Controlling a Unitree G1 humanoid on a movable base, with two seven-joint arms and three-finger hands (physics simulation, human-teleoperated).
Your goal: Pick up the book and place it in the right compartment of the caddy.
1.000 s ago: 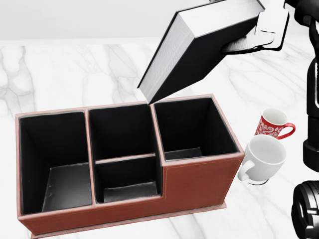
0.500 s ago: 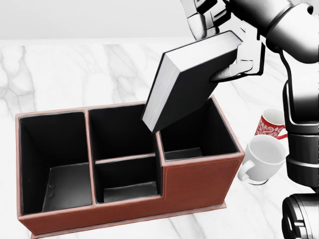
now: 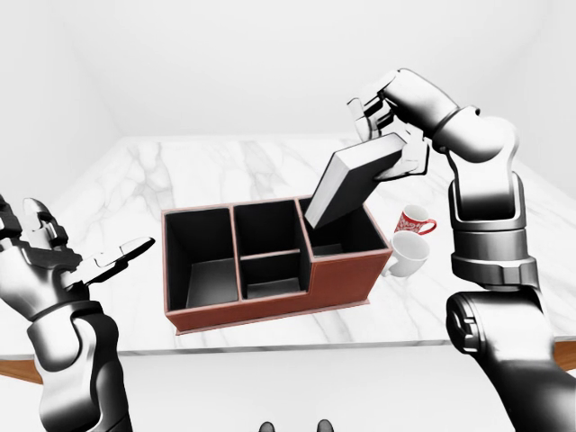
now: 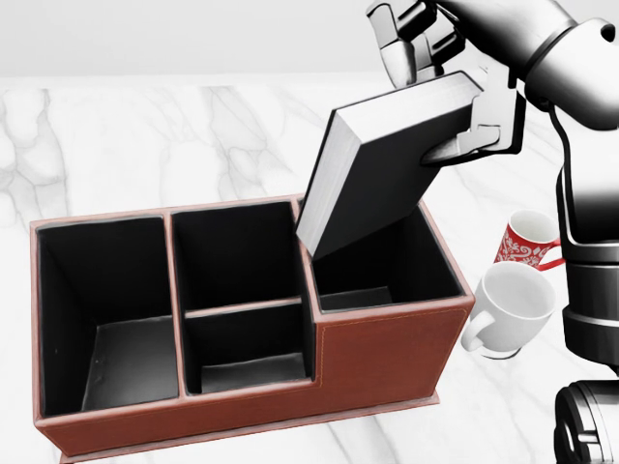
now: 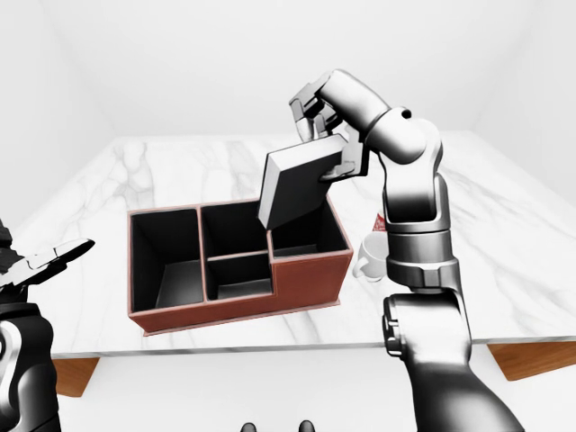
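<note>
One stiff, likely hefty book (image 4: 387,164), tilted over the caddy (image 4: 387,353) toward its right compartment, stays clamped at its two-o'clock end by the right hand (image 4: 464,97); left hand (image 3: 63,256) open.

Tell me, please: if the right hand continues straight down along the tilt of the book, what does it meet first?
Probably the caddy: the book in the right hand points its low corner into the right compartment, near the divider.

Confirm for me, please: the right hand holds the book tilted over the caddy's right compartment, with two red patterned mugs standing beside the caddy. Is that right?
Not quite. The head view shows only one red patterned mug; the other mug is plain white. The rest stands: the right hand holds the book tilted over the right compartment of the caddy.
</note>
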